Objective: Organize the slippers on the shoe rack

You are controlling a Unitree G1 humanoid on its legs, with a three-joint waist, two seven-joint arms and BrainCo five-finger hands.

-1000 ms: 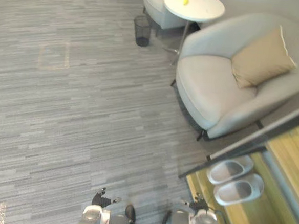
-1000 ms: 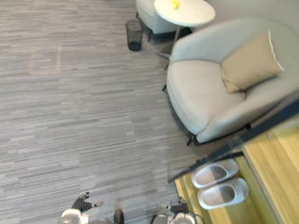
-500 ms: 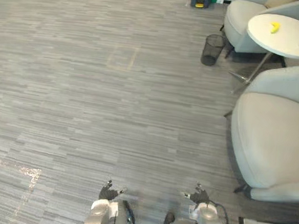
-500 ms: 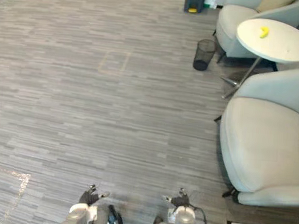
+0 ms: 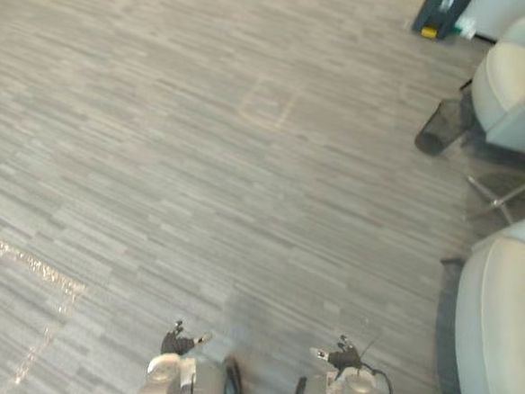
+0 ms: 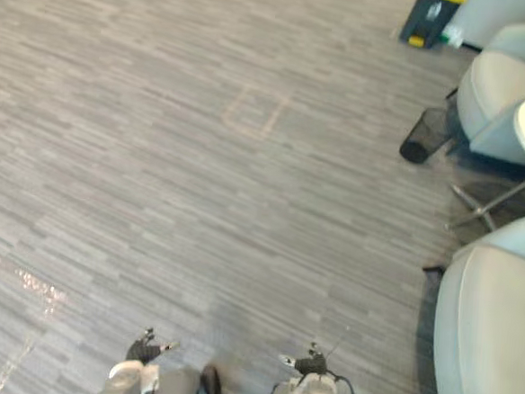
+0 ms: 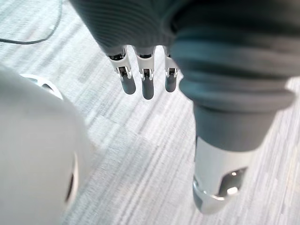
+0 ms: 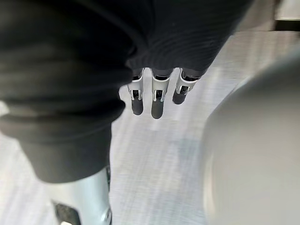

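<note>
My left hand point(image 5: 178, 343) hangs low at the bottom of the left eye view, over grey striped carpet. My right hand point(image 5: 340, 356) hangs level with it, a little to the right. In the left wrist view the fingers point(image 7: 145, 82) point straight down at the floor and hold nothing. The fingers point(image 8: 157, 101) in the right wrist view are also straight and empty. Both hands are open.
A pale grey armchair point(image 5: 505, 331) stands at the right edge. Behind it are a side table's metal legs point(image 5: 502, 188), a black mesh bin point(image 5: 437, 128), a second armchair point(image 5: 515, 84) and a dark box point(image 5: 435, 15). Open carpet spreads ahead and to the left.
The camera has swung left: the armchair, side table and bin slid to the right edge, and the slippers on the wooden rack passed out of the picture. Both hands hang as before.
</note>
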